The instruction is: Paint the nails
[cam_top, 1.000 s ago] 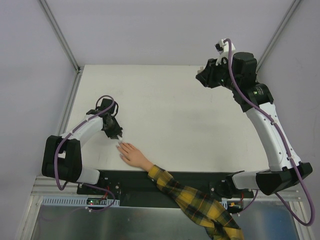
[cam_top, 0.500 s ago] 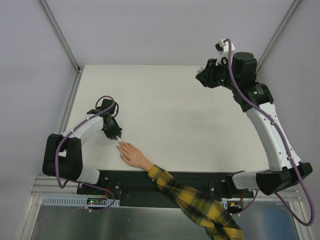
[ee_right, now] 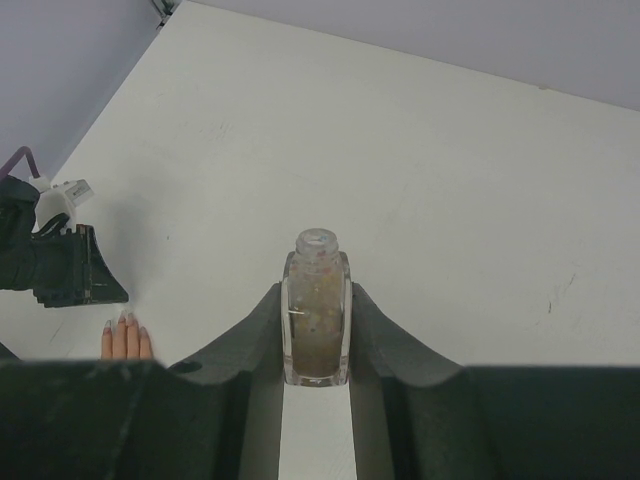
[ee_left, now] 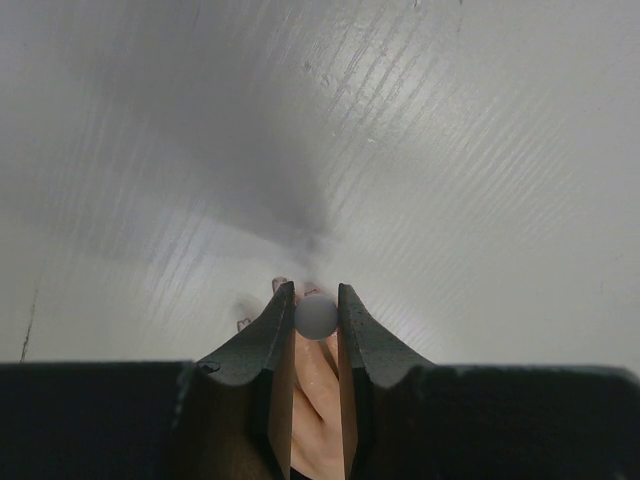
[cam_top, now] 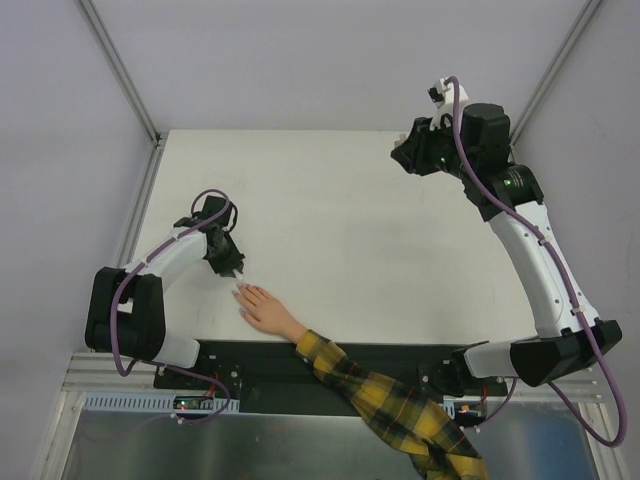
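Left gripper (cam_top: 235,270) hangs low, jaws pinching a grey knob (ee_left: 316,316); right gripper (cam_top: 403,157) reaches far, jaws clamping a bottle (ee_right: 317,310).

White table (cam_top: 340,230); pale grey walls (cam_top: 330,60) — aluminium rails (cam_top: 118,65) at the corners.

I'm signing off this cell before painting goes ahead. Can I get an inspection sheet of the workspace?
Surface: white table, bare, with faint scuffs.
Job's things: mannequin hand palm down at the near edge, plaid sleeve trailing off it; nails too small to judge for paint; uncapped glitter polish bottle.
Clutter: nothing seen.
Hands: left hand shut on a grey round piece, next to the mannequin's fingertips; right hand shut on the bottle, at the far right of the table.
Cables: purple cable looped along each arm.
Surroundings: pale walls, metal frame rails.
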Motion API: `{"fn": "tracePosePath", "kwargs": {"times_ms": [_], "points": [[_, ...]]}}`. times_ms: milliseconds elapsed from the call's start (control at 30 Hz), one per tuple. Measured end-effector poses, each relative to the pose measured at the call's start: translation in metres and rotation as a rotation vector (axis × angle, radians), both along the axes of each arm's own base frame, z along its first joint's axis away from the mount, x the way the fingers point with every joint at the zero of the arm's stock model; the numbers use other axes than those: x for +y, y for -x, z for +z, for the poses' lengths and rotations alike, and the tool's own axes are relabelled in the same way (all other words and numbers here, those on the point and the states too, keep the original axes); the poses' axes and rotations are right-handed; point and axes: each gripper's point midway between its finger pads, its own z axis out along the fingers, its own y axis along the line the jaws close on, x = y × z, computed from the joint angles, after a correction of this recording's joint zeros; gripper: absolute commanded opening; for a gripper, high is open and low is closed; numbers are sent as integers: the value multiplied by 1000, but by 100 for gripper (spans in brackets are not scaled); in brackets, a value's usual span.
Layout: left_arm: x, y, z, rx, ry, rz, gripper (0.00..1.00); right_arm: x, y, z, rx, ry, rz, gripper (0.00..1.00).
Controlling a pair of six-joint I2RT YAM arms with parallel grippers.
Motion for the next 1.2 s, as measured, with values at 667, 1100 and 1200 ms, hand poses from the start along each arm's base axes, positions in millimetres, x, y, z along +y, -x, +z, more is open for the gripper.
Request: {"fn": "tracePosePath", "kwargs": {"times_ms": [667,1100,1200], "points": [[-1,-6,3,-10,2,0,0,-2,-1,0,1,0,-5,1],[3,-4,-5,14,-26,8,0,-1,-3,-3,8,2,-5,1],[4,-4,-5,15,-27,8,0,-1,-3,-3,8,3,-5,0]]}}
